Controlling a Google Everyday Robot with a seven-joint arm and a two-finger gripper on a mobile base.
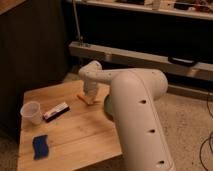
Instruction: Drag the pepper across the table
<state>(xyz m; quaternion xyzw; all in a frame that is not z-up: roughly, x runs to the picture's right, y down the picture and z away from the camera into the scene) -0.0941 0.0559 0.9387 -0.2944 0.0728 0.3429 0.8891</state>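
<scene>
The gripper (90, 99) sits at frame centre, down on the pepper (82, 97); whether its fingers are spread or closed cannot be told. The pepper, slim and orange, lies mid-table (75, 135). A green bowl (107, 105) peeks beside the arm, contents hidden. At left stand a clear cup (31, 112), a bar (56, 111), and a blue sponge (40, 145).

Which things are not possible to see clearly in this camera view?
- Gripper: low over the table by the pepper; its wrist covers the tips.
- Pepper: only an orange end shows beside the gripper.
- Green bowl: mostly behind the arm.
- Bar by the cup: label too small.
</scene>
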